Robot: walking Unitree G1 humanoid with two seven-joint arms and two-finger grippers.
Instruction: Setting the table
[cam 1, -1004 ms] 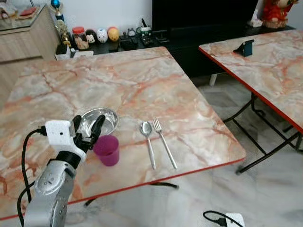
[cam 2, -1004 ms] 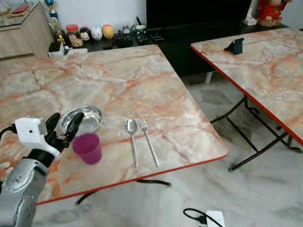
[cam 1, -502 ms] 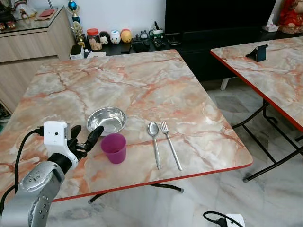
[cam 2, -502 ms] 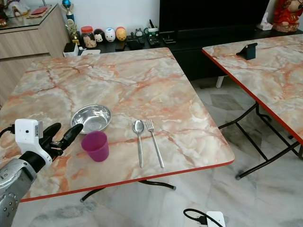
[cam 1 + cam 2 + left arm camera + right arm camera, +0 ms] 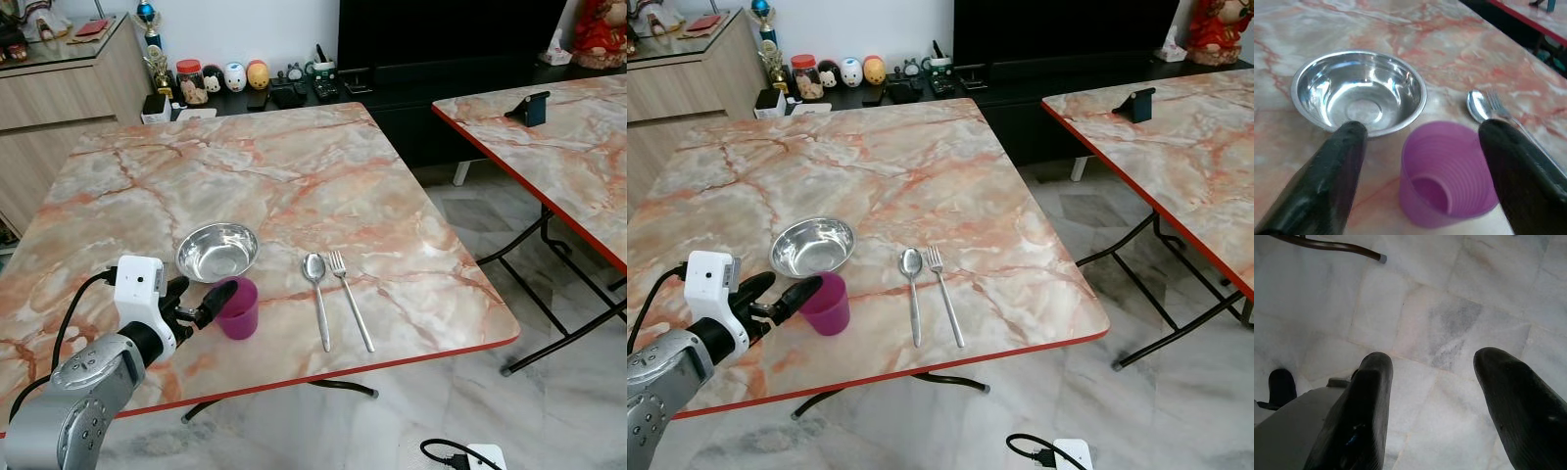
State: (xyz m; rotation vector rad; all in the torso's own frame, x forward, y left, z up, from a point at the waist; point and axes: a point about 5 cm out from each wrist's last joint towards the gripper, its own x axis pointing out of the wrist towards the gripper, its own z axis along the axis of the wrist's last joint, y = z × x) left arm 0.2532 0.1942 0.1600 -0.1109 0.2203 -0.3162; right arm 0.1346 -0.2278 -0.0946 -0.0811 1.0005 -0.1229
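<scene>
Left gripper (image 5: 1422, 147) has moved in on the purple cup (image 5: 237, 307), fingers spread either side, seemingly not touching yet, cup upright on the marble table (image 5: 294, 166) beside the steel bowl (image 5: 217, 251), spoon (image 5: 317, 290) and fork (image 5: 349, 298) alongside; right gripper (image 5: 1447, 396) hangs splayed above the floor (image 5: 1449, 318).
</scene>
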